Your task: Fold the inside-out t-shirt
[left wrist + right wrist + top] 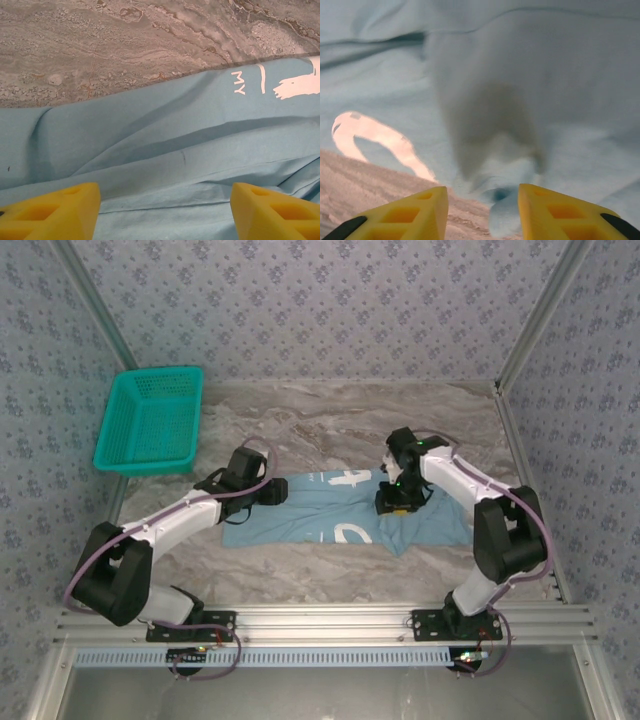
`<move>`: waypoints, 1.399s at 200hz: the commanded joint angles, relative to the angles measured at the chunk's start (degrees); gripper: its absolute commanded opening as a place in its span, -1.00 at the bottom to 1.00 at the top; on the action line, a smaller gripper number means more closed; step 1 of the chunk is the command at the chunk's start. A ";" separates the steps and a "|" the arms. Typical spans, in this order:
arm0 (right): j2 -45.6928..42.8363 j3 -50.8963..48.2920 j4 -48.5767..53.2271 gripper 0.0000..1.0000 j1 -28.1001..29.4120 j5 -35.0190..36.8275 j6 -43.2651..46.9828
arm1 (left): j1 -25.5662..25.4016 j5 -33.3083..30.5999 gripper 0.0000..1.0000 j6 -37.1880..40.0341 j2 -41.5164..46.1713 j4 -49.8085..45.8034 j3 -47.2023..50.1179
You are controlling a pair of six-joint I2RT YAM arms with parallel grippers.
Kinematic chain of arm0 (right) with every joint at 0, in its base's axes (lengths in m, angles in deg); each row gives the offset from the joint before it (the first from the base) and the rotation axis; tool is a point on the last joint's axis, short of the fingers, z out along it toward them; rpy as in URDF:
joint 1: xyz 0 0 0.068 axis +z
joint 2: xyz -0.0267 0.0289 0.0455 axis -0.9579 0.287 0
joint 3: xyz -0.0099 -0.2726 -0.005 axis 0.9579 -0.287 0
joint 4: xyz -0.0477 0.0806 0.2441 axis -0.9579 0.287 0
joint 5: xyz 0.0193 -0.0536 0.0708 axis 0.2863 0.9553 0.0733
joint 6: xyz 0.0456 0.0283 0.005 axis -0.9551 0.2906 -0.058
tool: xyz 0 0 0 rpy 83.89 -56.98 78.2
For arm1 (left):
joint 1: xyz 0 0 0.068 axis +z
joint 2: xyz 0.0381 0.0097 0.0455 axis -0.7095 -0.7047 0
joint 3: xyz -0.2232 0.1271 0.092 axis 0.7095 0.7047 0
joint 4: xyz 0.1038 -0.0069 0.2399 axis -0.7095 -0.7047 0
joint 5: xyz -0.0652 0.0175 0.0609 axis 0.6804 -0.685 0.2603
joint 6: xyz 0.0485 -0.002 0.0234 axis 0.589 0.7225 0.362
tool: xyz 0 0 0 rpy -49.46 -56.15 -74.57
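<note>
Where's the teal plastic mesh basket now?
In the top view, the teal plastic mesh basket sits in the far left corner of the grey marbled table, apart from the light blue t-shirt, beyond the left gripper.

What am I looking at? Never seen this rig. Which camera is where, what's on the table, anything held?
Two robot arms bolted at the near edge of a table, each with a two-finger gripper. One picture looks down from above and behind; the other two come from wrist cameras. On the table: a light blue t-shirt and a teal basket, far left. The left gripper hangs open over the shirt, holding nothing. The right gripper has cloth bunched between its yellow fingers; blur hides whether it grips.
</note>
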 commanded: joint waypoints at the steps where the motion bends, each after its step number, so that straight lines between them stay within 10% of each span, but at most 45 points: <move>1: -4.18 -2.74 -0.40 -0.11 -6.74 4.49 -4.02 | 0.14 0.70 0.38 0.90 0.41 -0.26 -1.17; 54: 0.32 -5.42 -11.96 -0.15 -22.13 3.46 -8.41 | 0.13 1.75 0.39 0.92 0.03 -0.51 -1.32; 101: 4.87 -6.16 -14.99 -0.20 -23.66 0.23 -8.45 | 0.19 0.45 0.39 1.34 1.13 -1.01 -0.82; 162: 3.93 -4.04 -15.18 -0.77 -24.26 2.24 -7.58 | 0.12 0.19 0.39 1.71 0.11 -1.40 -1.43; 280: 17.19 15.76 -13.12 -0.67 -25.40 11.42 -5.37 | 0.21 -0.48 0.39 2.50 0.45 -2.50 -1.63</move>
